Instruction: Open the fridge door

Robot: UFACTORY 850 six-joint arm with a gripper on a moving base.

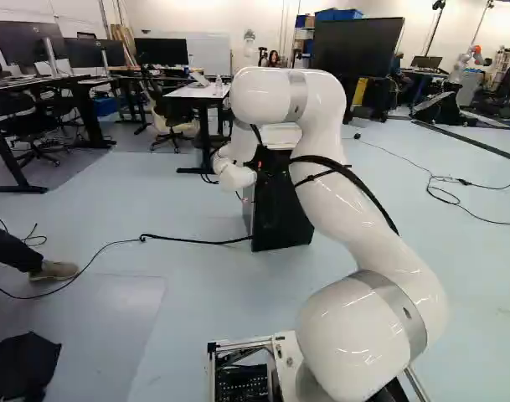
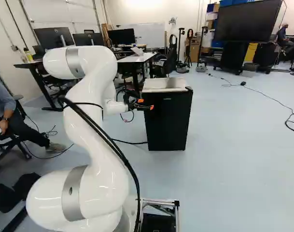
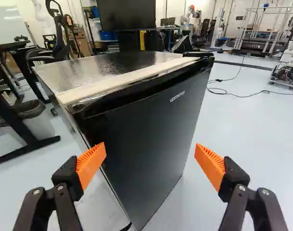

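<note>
The fridge (image 2: 168,121) stands upright on the pale floor (image 2: 224,164), right of the middle in the right base view; in the left base view the arm (image 1: 368,226) hides one part of it. Its dark door (image 3: 146,120) is closed and lies along the body. The claw (image 2: 146,104) is wide apart and has nothing between its pads; in the right base view it appears in front of the upper left part of the fridge. I cannot tell from there if it touches.

In the wrist view, the door is ahead of the claw (image 3: 150,159), with its upright side edges running down between the two fingers. Along the top edge of the door there is a glossy black strip (image 3: 141,91), and behind it the light top surface (image 3: 103,72) of the fridge. To the right of the fridge in the right base view, the floor extends widely, until a thin cable (image 2: 267,98) lying in curves. On the other side, another black cable (image 1: 196,241) reaches near the foot of the fridge. A desk (image 2: 137,58) stands behind it, and a large dark screen (image 2: 243,21) is farther back.

The door bears one small light label (image 3: 177,96), high on its front.
</note>
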